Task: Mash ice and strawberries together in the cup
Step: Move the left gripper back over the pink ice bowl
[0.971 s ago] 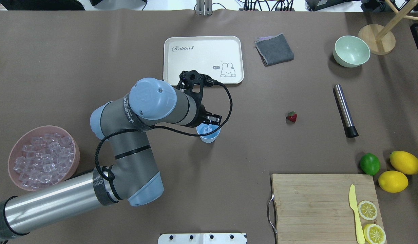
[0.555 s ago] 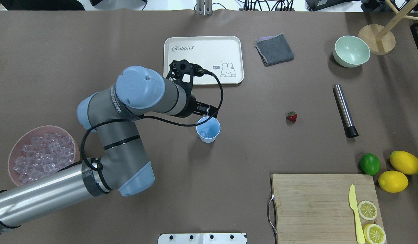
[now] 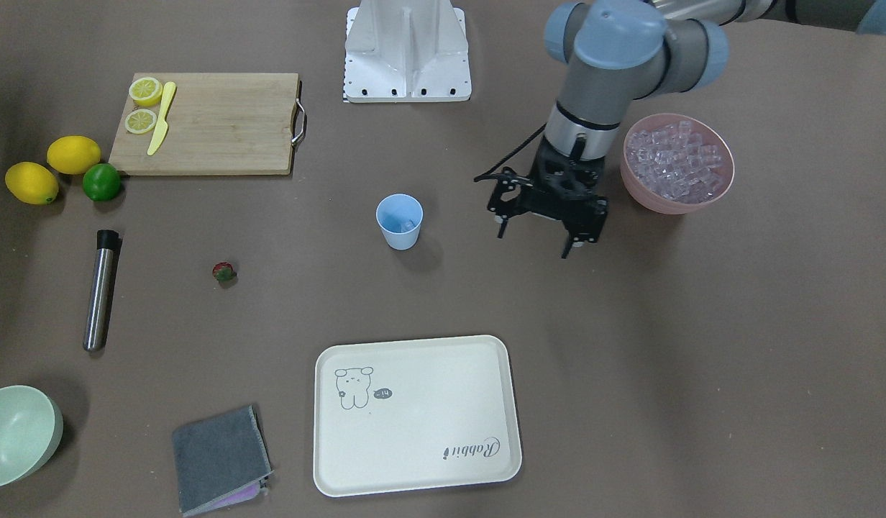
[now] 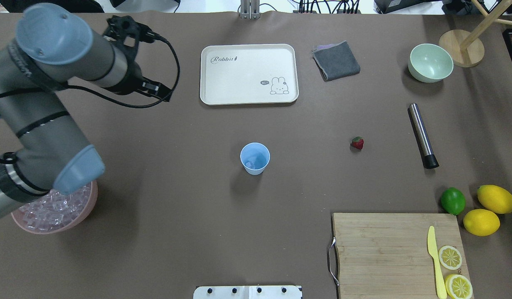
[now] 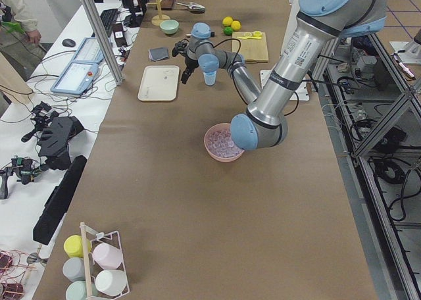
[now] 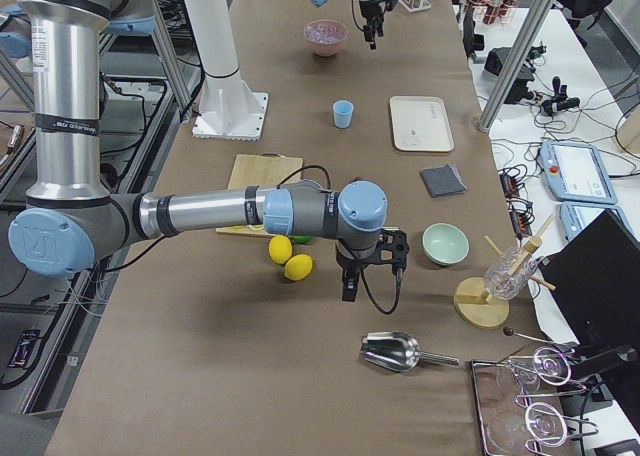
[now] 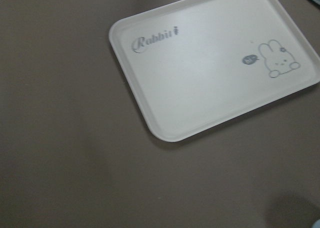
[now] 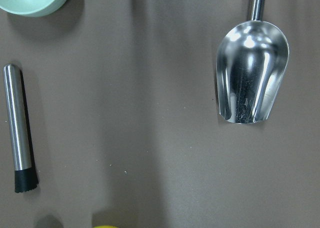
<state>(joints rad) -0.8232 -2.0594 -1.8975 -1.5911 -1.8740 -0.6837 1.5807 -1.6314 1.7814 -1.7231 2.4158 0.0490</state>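
The left hand [image 3: 533, 242] is held wide open with nothing in it, above the bare surface [image 4: 177, 187] just beside the pink bowl [image 3: 677, 206] heaped with ice [image 3: 674, 160]. The right hand [image 6: 348, 288] is caught only in the side view, well apart from the cup [image 4: 255, 158], and it is spread wide open. The cup stands upright near the middle of the surface with at least one cube [image 4: 250, 164] lying in its bottom. The strawberry [image 4: 357, 143] is not yet in the cup; it lies on the surface between the cup and the steel muddler [image 4: 422, 135], well apart from both. The strawberry is judged light, soft and rounded, so it is best pinched gently across its red body, low down, not by the leafy top. The cubes are judged hard and slick and are best taken across two flat faces. The cup is thin and light and is likely to be tipped or pushed along when mashed in, so its wall would need to be steadied. Compared with a second ago, the left hand is no longer poised over the cup's rim: it has been drawn well away toward the bowl. The cup and strawberry are unmoved.
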